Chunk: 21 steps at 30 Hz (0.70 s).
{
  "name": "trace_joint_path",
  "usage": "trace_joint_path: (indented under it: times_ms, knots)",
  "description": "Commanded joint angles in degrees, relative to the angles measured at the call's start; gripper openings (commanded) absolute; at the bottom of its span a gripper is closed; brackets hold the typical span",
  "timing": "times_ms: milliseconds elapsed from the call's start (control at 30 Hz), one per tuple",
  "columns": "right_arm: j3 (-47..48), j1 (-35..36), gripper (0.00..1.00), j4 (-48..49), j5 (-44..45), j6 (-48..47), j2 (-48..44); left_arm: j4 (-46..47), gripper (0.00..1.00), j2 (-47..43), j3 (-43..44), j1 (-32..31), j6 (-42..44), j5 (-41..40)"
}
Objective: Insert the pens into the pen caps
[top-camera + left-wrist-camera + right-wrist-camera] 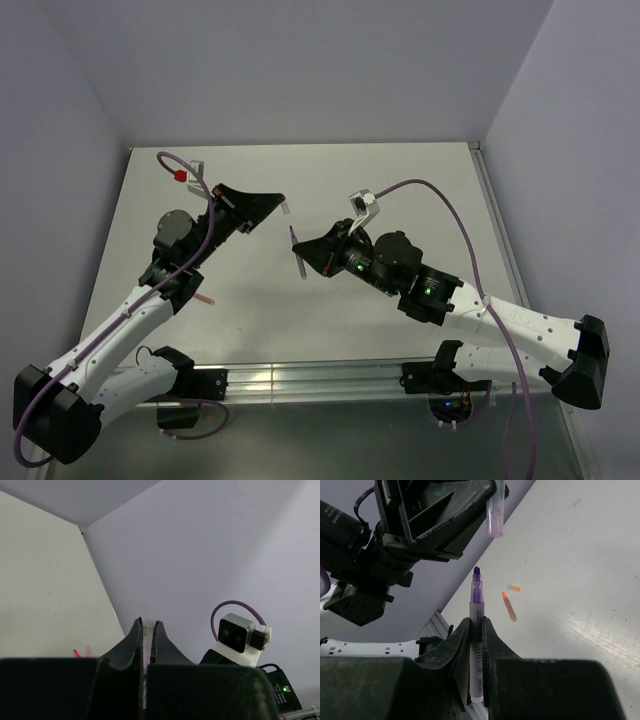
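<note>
Pen [476, 625], pinched in the right fingers [461, 641], points toward the cap [495, 517] pinched in the left fingers [134, 641], above the middle of the bench [400, 180]. Aligning seems in hand; next the tip needs centring on the cap's mouth, then pushing.

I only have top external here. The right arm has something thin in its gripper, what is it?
Observer: The right gripper is shut on a purple-tipped pen. The bare tip sticks out past the fingers.
Operator: And the left?
Observer: The left gripper is shut on a clear pen cap, which pokes just past its fingertips.
Operator: Cap on the tip yet?
Observer: No. In the right wrist view the cap hangs above the tip and a little to its right, with a clear gap. An orange pen and a small orange cap lie loose on the table, apart from each other.
</note>
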Motion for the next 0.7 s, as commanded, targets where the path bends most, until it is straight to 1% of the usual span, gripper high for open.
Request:
trace_joint_path:
  times_ms: [0,667]
  knots:
    - [2.92,-0.29,0.0,1.92,1.73,-1.06,0.16,2.91,0.0,-1.76,0.12,-0.67,-0.82,1.49]
    - [3.62,-0.29,0.0,-0.19,4.37,-2.47,-1.51,1.59,0.0,-1.5,-0.23,-3.92,0.32,0.79]
